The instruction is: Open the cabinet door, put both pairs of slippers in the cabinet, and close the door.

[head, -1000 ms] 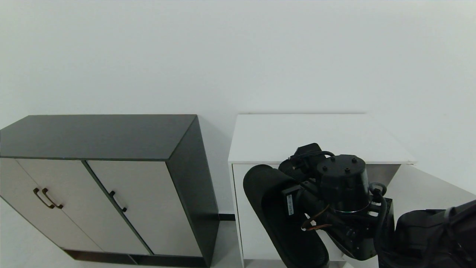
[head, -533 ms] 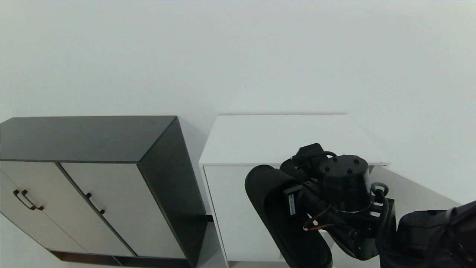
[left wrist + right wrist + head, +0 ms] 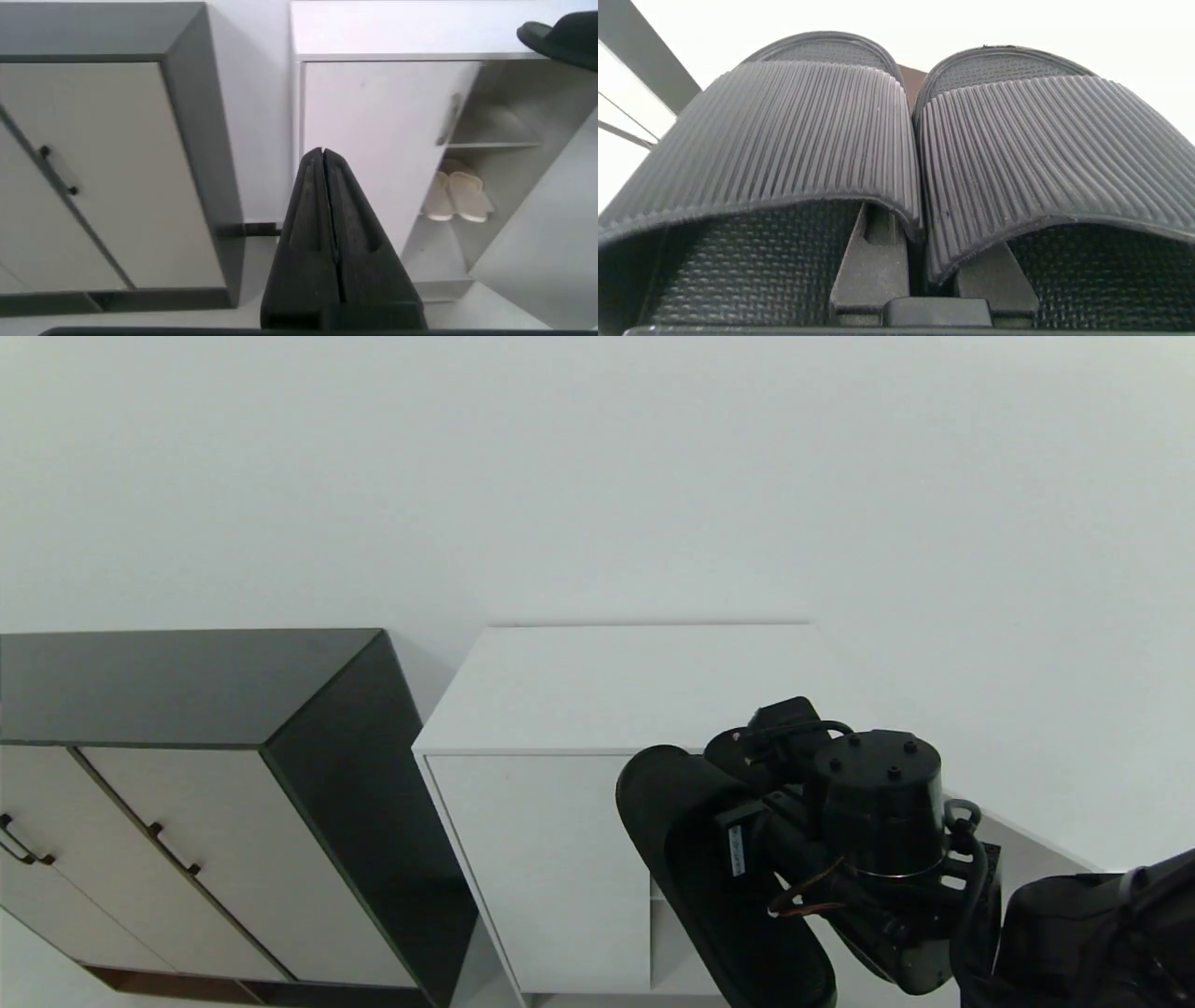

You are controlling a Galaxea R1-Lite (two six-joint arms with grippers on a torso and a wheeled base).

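White wall backs your workspace. Nearest, your right gripper (image 3: 926, 280) is clamped on the black slippers (image 3: 906, 159), holding them up before the white cabinet (image 3: 597, 691). Your left gripper (image 3: 322, 233) is pressed closed, empty. Farther in, pale slippers (image 3: 458, 194) sit on a shelf in the cabinet's open side.

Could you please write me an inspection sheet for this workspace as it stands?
Surface: white cabinet, one door swung open, shelves showing.
Job's things: black slippers in the right gripper; cream slippers on a shelf inside.
Clutter: nothing seen.
Grippers: right gripper shut on the black slippers; left gripper fingers shut, holding nothing.
Cables: brown wire looped at the right wrist.
Surroundings: dark cabinet, doors closed; plain white wall.
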